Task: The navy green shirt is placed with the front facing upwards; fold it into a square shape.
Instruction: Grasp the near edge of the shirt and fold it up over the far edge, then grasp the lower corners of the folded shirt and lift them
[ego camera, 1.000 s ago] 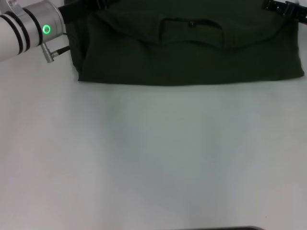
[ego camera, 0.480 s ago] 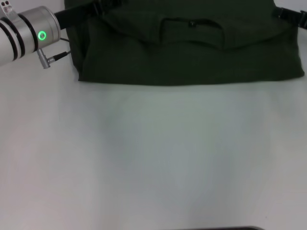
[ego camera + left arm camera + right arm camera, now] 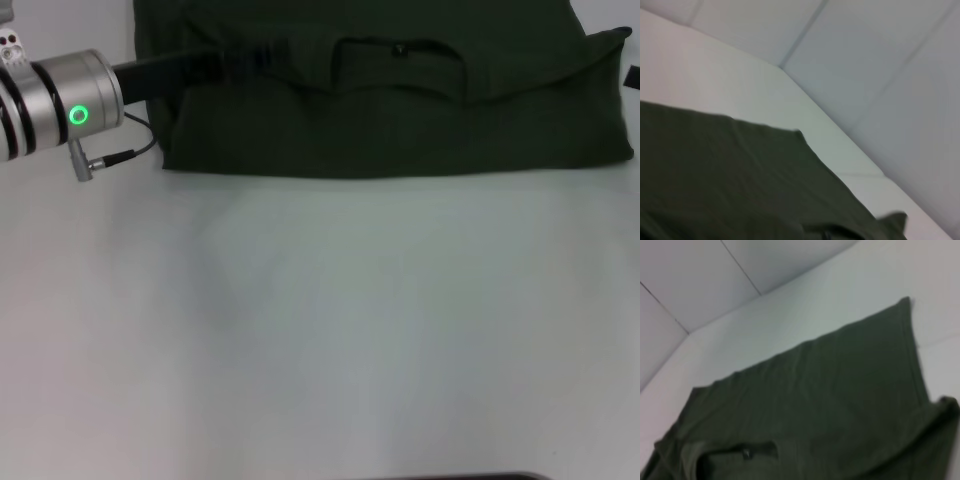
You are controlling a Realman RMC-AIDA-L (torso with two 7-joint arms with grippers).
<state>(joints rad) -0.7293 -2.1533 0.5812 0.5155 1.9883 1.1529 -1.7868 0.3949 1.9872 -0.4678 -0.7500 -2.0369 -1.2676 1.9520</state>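
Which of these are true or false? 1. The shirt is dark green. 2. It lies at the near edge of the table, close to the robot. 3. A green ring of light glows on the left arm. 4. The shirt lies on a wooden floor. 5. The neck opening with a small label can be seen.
1. True: the shirt is dark olive green.
2. False: it lies at the far side of the white table; the near part is bare.
3. True: the green light glows on the left arm's silver wrist.
4. False: it lies on the white table.
5. True: the collar with its small label shows.
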